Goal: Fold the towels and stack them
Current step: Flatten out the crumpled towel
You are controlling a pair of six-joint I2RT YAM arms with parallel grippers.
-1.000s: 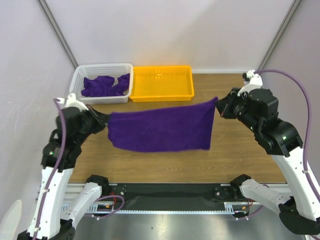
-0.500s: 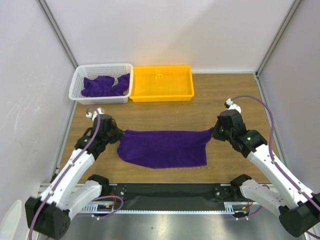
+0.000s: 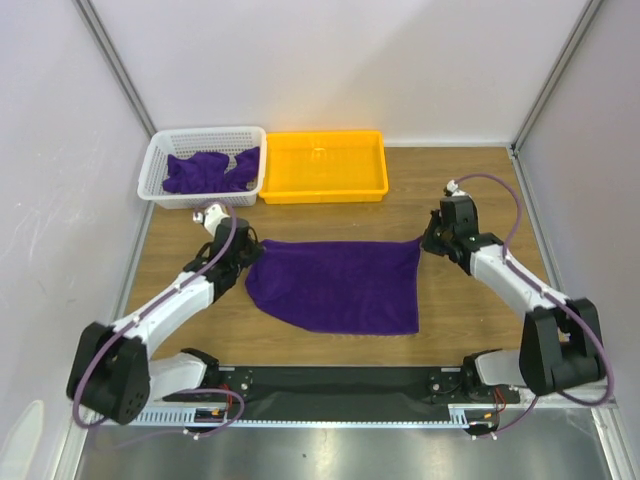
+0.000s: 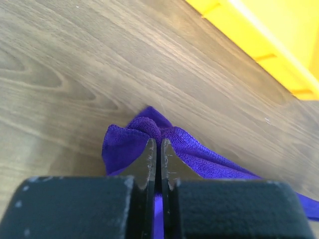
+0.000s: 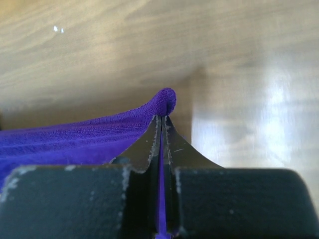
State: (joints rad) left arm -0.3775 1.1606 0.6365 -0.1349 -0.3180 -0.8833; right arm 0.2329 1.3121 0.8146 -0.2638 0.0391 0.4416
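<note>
Towel (image 3: 340,290) corners half-hidden in 2 hands (image 3: 250,256) (image 3: 426,243)

One towel (image 3: 335,285) spread flat; one basket (image 3: 203,198) of bunched towels (image 3: 205,170) (count unclear); one yellow tray (image 3: 325,194).

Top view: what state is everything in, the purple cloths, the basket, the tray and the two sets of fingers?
spread towel, lying spread out on the table
left fingers, shut on its far left corner
right fingers, shut on its far right corner
white basket, holding crumpled towels
yellow tray, empty
</note>
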